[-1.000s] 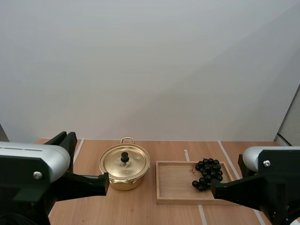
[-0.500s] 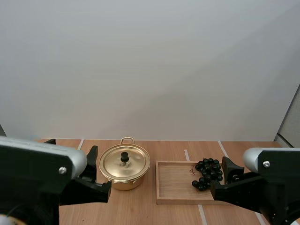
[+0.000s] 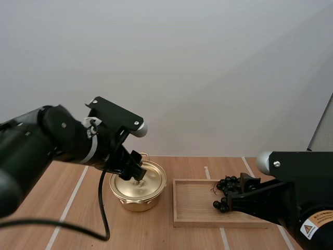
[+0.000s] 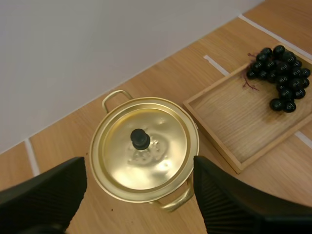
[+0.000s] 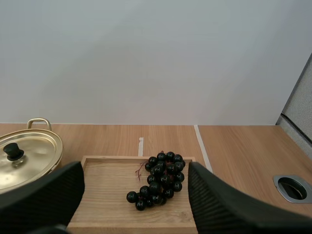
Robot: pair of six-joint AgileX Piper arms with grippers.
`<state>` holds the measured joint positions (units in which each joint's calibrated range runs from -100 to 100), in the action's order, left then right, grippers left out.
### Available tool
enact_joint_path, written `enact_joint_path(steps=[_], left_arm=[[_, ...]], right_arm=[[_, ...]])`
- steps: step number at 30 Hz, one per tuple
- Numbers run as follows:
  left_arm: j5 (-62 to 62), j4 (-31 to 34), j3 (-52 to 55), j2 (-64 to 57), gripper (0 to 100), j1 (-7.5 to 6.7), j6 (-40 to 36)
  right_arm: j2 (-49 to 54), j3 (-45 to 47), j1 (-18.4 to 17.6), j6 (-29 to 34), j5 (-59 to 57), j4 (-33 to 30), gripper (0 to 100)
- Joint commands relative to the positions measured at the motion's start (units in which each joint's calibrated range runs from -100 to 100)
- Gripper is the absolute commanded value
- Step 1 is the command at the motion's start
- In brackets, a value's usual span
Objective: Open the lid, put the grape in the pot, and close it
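Table (image 3: 156,229), left gripper (image 4: 139,195) agape, seemingly above lid (image 4: 156,146)

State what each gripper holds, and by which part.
Nothing. The left gripper stands open over the lid; the right gripper stands open before the grapes.

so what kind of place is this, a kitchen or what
Probably a robot test bench, not a kitchen: a wooden table marked with white tape lines, with staged props, a lidded gold pot and a wooden tray of grapes.
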<state>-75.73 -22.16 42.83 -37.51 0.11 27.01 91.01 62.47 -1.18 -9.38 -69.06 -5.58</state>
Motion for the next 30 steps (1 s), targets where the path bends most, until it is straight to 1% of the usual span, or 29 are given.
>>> enact_joint_path(steps=[1, 5, 9, 18, 20, 22, 24, 27, 30], left_arm=[[-2.43, -1.38, -4.59, 9.12, 100, -0.15, 2.54], [-2.43, -1.27, -9.12, 20.06, 100, -0.15, 3.05], [-2.43, -1.27, -12.12, 27.39, 100, -0.15, 3.05], [0.82, -1.16, -14.19, 34.96, 100, -0.20, 4.16], [1.02, 0.02, -14.65, 36.29, 100, -0.95, 4.16], [3.18, 2.37, -14.89, 37.36, 100, -2.12, 3.76], [5.83, 4.96, -15.28, 37.93, 100, -2.73, 1.39], [7.91, 6.78, -16.09, 38.73, 100, -2.79, 0.50], [8.04, 6.79, -16.11, 39.54, 100, -2.79, 0.55]], right_arm=[[-0.35, -0.41, 0.23, 0.12, 0.32, -0.43, 100], [-0.35, -0.41, 0.23, 0.12, -0.24, -0.43, 100], [-0.35, -0.41, 0.23, 0.12, -0.23, -0.43, 100], [-0.35, -0.41, 0.23, 0.12, -0.23, -0.43, 100], [-0.35, -0.41, 0.23, 0.12, -0.23, -0.43, 100], [-0.35, -0.41, 0.23, 0.12, -0.23, -0.43, 100], [-0.35, -0.41, 0.23, 0.12, -0.42, -0.43, 100], [-0.35, -0.41, 0.23, 0.12, -2.06, -0.68, 100], [-0.35, -0.41, 0.23, 0.12, -2.25, -0.68, 100]])
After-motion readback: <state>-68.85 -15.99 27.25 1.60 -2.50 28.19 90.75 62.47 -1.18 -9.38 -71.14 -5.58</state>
